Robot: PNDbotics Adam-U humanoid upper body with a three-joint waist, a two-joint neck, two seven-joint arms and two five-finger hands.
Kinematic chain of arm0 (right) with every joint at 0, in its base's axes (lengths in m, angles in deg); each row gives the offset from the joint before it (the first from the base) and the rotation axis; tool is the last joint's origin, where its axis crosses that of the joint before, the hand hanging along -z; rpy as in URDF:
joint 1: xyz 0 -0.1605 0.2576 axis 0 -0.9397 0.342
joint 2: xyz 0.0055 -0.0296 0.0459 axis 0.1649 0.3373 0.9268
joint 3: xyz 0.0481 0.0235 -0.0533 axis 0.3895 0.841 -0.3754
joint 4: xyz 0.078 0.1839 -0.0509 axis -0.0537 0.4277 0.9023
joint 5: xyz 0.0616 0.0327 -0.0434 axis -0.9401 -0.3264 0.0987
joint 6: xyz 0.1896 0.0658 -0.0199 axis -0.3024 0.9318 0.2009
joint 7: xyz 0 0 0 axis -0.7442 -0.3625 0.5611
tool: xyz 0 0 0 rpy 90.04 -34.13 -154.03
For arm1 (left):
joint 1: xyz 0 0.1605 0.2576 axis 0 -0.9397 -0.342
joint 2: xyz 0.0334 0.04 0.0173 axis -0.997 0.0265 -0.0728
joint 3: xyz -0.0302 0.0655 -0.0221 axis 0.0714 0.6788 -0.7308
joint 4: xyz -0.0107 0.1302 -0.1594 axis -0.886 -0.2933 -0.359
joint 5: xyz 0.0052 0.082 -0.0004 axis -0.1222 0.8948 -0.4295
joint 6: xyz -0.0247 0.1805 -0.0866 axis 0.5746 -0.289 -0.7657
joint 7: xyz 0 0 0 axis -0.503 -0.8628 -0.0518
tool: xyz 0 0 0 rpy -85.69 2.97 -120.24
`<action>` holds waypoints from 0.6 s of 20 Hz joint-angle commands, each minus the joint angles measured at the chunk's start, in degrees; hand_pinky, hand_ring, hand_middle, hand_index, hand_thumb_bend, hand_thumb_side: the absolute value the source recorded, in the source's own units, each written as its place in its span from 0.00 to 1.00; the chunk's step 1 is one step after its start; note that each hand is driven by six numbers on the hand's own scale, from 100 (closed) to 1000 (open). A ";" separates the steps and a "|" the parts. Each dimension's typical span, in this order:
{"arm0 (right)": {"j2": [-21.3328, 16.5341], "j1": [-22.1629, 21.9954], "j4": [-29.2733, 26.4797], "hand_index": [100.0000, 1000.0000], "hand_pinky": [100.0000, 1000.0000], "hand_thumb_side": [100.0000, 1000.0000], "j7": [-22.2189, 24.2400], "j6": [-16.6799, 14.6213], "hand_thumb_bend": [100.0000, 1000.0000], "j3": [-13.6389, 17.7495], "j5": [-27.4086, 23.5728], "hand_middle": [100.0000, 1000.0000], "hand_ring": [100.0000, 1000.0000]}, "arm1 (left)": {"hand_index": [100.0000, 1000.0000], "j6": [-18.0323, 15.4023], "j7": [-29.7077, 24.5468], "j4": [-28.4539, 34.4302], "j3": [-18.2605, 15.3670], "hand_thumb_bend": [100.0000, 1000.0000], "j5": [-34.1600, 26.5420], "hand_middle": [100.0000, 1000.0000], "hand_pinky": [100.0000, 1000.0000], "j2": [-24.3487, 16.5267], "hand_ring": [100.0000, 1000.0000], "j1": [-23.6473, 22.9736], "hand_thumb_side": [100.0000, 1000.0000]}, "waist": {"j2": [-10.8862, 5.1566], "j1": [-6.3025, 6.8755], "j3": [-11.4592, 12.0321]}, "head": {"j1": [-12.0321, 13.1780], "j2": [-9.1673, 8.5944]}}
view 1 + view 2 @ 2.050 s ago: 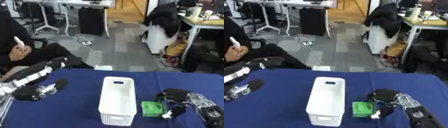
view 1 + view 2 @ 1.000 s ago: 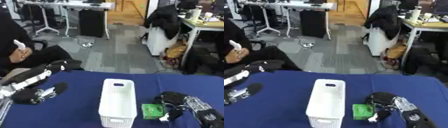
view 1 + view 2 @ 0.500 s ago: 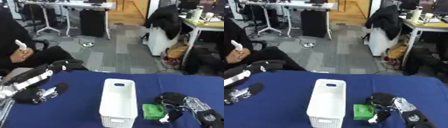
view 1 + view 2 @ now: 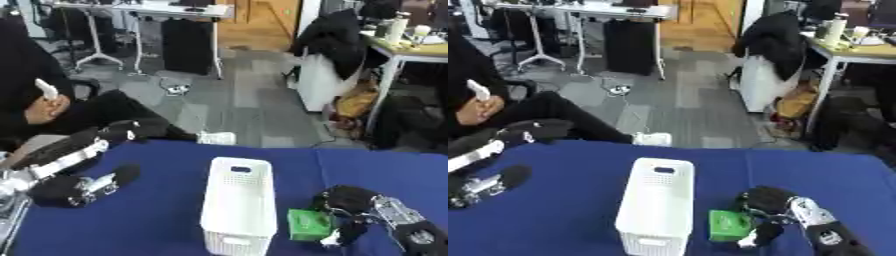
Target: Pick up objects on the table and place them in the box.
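A white perforated box (image 4: 238, 205) stands in the middle of the blue table (image 4: 166, 165). A small green object (image 4: 308, 225) lies on the cloth right beside the box's right wall. My right hand (image 4: 348, 210) is at that object, its fingers curled round its right side. My left hand (image 4: 83, 186) rests on the table at the left, away from the box, its fingers curled with nothing seen in them.
The table's far edge runs just past the box. Beyond it are grey floor, a seated person at the left, desks and a chair draped with a black jacket (image 4: 331, 37).
The picture has shifted a little with the camera. My right hand stays at the green object and my left hand stays at the left; no clear move of either.
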 commanded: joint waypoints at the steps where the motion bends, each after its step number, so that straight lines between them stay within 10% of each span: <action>1: -0.81 0.61 0.02 0.72 0.20 0.94 -1.62 0.05 0.66 0.41 0.44 0.53 0.43 | 0.99 -0.11 -0.14 1.23 -0.20 0.01 -0.60 1.00 0.85 -0.49 0.97 1.36 1.00 | -0.55 0.08 0.05 | 0.29 -0.52; 12: -0.99 0.43 0.93 0.55 0.00 0.74 -5.14 0.88 0.69 1.03 0.72 0.34 0.24 | 0.99 -0.11 -0.23 1.28 -0.20 0.01 -0.60 1.00 0.85 -0.45 0.97 1.40 1.00 | -0.53 0.07 0.09 | 0.58 -0.61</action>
